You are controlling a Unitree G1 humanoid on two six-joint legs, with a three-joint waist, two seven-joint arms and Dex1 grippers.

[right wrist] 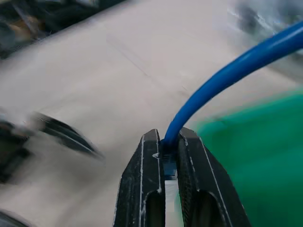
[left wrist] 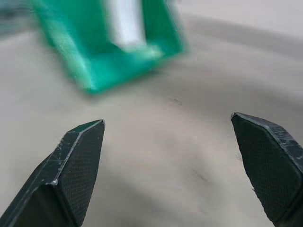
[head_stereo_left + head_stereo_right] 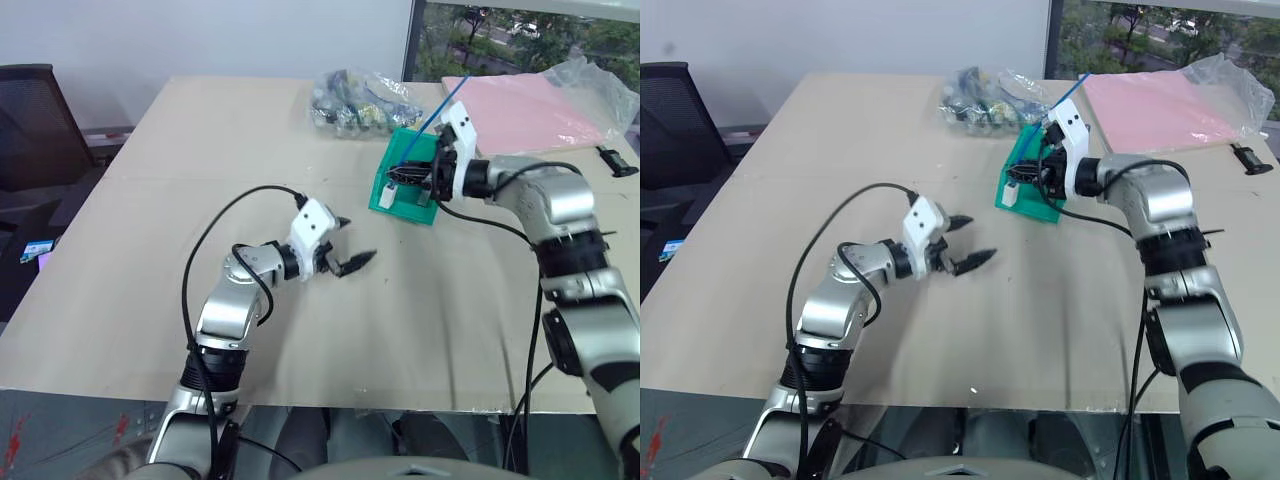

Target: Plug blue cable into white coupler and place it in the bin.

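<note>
The teal bin (image 3: 396,150) stands on the tan table, right of centre. My right gripper (image 3: 403,178) hovers at the bin's open front, shut on the blue cable (image 3: 441,108). The cable rises up and back from between its fingers (image 1: 142,165). A small white coupler (image 3: 386,197) hangs just under that grip at the cable's end, against the bin's low front; I cannot tell whether it is inside. My left gripper (image 3: 350,243) is open and holds nothing, above bare table to the bin's near left. Its wrist view shows the bin (image 2: 94,56) ahead with the white coupler (image 2: 125,23) in its opening.
A clear bag of parts (image 3: 360,100) lies behind the bin. A pink sheet in plastic wrap (image 3: 530,110) covers the far right, with a small black item (image 3: 615,160) beside it. A black chair (image 3: 30,120) stands off the table's left side.
</note>
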